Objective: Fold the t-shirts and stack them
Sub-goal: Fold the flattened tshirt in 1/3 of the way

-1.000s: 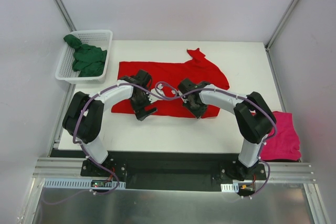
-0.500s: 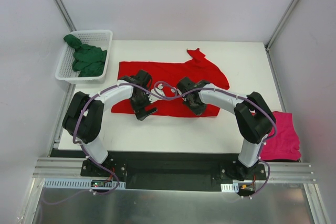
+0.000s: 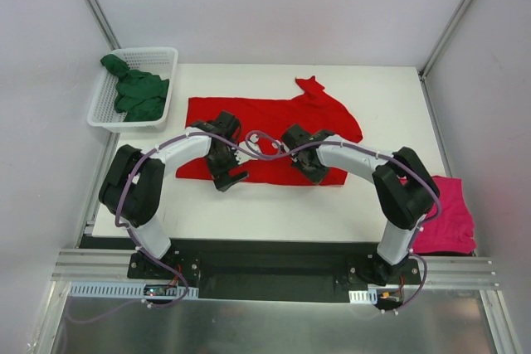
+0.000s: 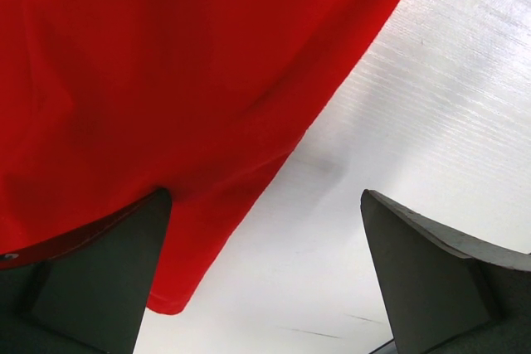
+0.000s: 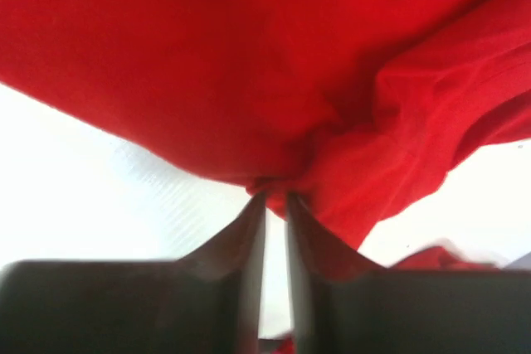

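Right pincer point(image 5: 275, 194) nips the lower hem of the red shirt point(image 3: 265, 113), center frame; left pincer point(image 4: 264, 196) gapes wide over its edge on the counter point(image 3: 282, 209).

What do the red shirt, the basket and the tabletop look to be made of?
Red shirt: soft matte knit cloth, probably cotton jersey; it bunches into soft folds.
Basket: white rigid plastic, judging by its open mesh walls.
Tabletop: hard white sheet with fine parallel ridges and slight sheen; exact material unclear.
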`<control>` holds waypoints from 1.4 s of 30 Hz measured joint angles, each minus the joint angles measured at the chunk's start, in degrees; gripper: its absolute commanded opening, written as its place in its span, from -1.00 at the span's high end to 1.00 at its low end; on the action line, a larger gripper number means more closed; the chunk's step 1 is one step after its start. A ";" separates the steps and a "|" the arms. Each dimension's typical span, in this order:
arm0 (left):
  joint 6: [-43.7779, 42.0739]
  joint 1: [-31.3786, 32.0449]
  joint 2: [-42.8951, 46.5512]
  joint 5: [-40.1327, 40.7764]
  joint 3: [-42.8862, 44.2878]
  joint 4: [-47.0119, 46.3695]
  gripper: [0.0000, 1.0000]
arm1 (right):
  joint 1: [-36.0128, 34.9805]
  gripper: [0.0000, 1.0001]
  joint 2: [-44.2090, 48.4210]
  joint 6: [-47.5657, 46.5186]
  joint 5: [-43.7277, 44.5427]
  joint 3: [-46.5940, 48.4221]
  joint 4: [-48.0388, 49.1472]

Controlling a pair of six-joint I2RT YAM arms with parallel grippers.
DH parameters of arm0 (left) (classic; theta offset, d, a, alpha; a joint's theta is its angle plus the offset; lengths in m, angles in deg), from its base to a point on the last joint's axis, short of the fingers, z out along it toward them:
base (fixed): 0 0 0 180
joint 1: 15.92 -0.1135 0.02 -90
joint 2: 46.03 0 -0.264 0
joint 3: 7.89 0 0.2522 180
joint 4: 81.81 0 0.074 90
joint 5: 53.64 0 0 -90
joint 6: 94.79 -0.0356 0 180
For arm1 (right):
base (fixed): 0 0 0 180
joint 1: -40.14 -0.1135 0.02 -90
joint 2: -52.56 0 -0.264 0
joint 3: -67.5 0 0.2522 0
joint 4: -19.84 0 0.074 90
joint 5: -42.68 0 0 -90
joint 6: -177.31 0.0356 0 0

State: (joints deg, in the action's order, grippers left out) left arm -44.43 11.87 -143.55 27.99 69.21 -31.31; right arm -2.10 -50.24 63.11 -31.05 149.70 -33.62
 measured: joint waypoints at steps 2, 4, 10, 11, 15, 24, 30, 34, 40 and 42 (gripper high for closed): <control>-0.07 0.02 0.00 0.02 -0.09 0.00 -0.98 | 0.17 0.44 1.51 -0.22 0.24 -0.52 -0.13; -0.07 0.02 0.00 0.17 -0.11 -0.04 -0.99 | 0.42 0.45 4.31 -0.57 0.87 -1.03 -0.31; -0.04 0.00 0.00 1.22 -0.11 -0.09 -0.98 | 1.73 0.46 12.11 -0.92 3.43 -2.14 -0.22; -0.04 0.00 0.00 1.33 -0.11 -0.09 -0.99 | 2.32 0.46 12.50 -0.94 3.80 -2.78 0.00; -0.02 0.00 -0.15 1.42 -0.09 -0.09 -0.99 | 4.59 0.45 12.61 -0.87 3.85 -5.64 -0.42; -0.02 0.02 -1.11 1.90 -0.07 -0.09 -0.99 | 4.33 0.42 12.00 -0.46 -2.56 -5.09 -1.29; 0.26 -0.13 -1.68 4.74 -0.13 -0.37 -0.98 | 3.52 0.39 8.48 -0.48 -6.29 -2.32 -0.61; 0.61 -0.50 -3.28 6.69 -0.02 -0.83 -0.99 | 3.13 0.30 5.90 -0.52 -7.30 -1.88 -0.09; 1.86 -1.38 -4.94 8.55 1.33 -0.09 -0.99 | 2.78 0.19 3.69 -0.79 -9.40 -1.57 0.15; 2.54 -1.62 -5.35 8.61 1.70 0.31 -0.99 | 2.49 0.18 3.02 -0.72 -10.03 -1.09 0.26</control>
State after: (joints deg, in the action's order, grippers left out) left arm -41.90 10.25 -148.90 36.61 70.91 -31.01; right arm 0.39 -47.23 62.39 -41.08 148.61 -33.36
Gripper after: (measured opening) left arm 0.993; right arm 0.404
